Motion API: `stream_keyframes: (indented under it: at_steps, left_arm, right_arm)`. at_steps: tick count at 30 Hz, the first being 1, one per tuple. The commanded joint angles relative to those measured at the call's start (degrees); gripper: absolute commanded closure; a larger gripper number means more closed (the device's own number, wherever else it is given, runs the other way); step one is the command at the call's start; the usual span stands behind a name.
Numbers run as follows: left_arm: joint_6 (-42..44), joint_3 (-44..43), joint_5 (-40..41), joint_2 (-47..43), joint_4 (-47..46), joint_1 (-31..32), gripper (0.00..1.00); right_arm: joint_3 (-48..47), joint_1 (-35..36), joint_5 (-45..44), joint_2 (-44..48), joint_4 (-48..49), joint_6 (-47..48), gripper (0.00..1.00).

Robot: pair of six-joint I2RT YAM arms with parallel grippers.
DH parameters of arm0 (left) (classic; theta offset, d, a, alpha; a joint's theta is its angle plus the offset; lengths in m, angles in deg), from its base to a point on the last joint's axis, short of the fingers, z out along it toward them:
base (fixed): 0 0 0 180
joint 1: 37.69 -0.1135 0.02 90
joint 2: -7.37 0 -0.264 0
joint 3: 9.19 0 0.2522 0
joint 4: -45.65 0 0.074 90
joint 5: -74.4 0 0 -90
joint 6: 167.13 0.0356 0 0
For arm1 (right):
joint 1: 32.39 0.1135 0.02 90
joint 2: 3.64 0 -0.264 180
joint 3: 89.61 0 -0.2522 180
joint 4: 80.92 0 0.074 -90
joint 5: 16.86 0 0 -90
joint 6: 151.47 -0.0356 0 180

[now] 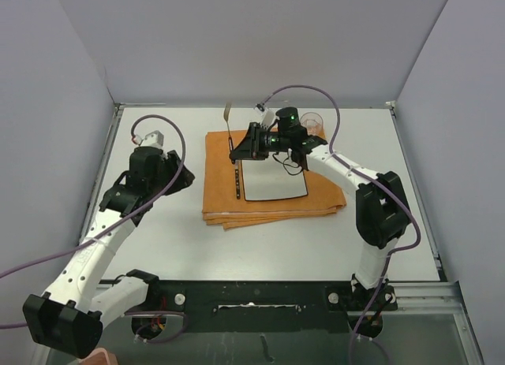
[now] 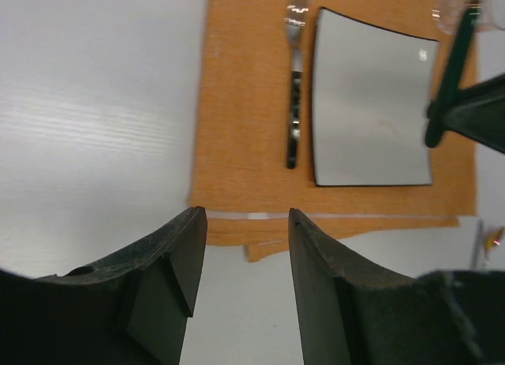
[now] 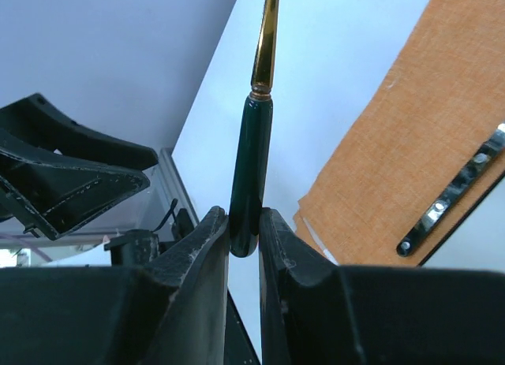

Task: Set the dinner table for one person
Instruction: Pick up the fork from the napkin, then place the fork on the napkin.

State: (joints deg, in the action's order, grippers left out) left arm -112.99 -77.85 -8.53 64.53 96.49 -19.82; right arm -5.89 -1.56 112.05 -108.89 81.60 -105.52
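We list: right pincer [image 3: 245, 227] clamped on utensil [image 3: 251, 168], long axis crosswise to its fingers; plate [image 1: 274, 180] and table [image 1: 158, 247] below it; left pincer [image 2: 247, 247] apart, farther off.

A lab: dinner table [image 1: 181, 239] boxed by partitions [image 1: 252, 42] (bare, grey).

Off-white table [image 1: 158, 239], thin metal edging all round. Folded orange cloth mat [image 1: 217, 199] lies flat near centre, set toward 12 o'clock, its layers fanned along the 6 o'clock edge. Clear glass [image 1: 313, 121] stands at the mat's 1 o'clock corner.
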Motion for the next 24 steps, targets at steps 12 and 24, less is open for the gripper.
stream_keyframes:
  at_steps: [12, 24]
  left_arm:
    - [-24.00, 14.79, -54.27, 13.03, -76.32, -9.26, 0.59]
    - [-51.10, 14.52, -61.78, 29.35, -120.80, -14.29, 0.60]
  right_arm:
    - [2.70, -3.24, 9.63, 11.55, -3.79, 4.49, 1.00]
    - [4.41, -4.13, 15.18, 13.42, -6.98, 7.78, 1.00]
